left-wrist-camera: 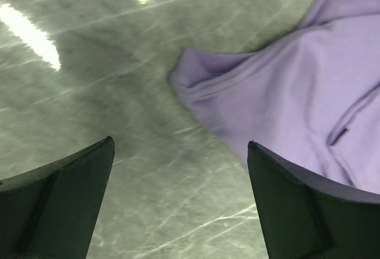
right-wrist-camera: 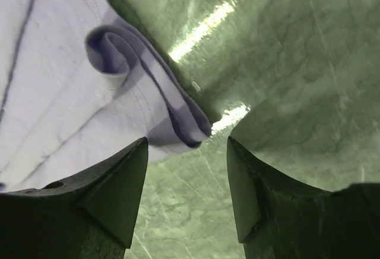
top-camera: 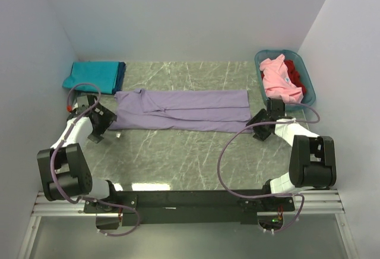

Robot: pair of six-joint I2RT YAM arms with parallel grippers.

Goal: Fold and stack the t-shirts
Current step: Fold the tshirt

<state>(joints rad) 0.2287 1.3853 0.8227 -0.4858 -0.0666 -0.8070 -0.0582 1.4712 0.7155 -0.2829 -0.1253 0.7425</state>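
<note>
Lavender t-shirt (top-camera: 184,110) lies flat in a long folded strip on table (top-camera: 178,158), centre of top view. Left gripper (top-camera: 110,126) sits at its left end, jaws wide apart, empty. Right gripper (top-camera: 259,122) sits at its right end, jaws apart, gripping nothing, with the rolled shirt corner just beyond the fingertips. Teal shirt (top-camera: 92,75) is folded upper left. Pink shirt (top-camera: 279,81) is in basket (top-camera: 310,95), upper right.

Robotics lab cell: bare white walls (top-camera: 178,15) around a green marbled table (top-camera: 178,158), black arm rail (top-camera: 190,198) at its edge
</note>
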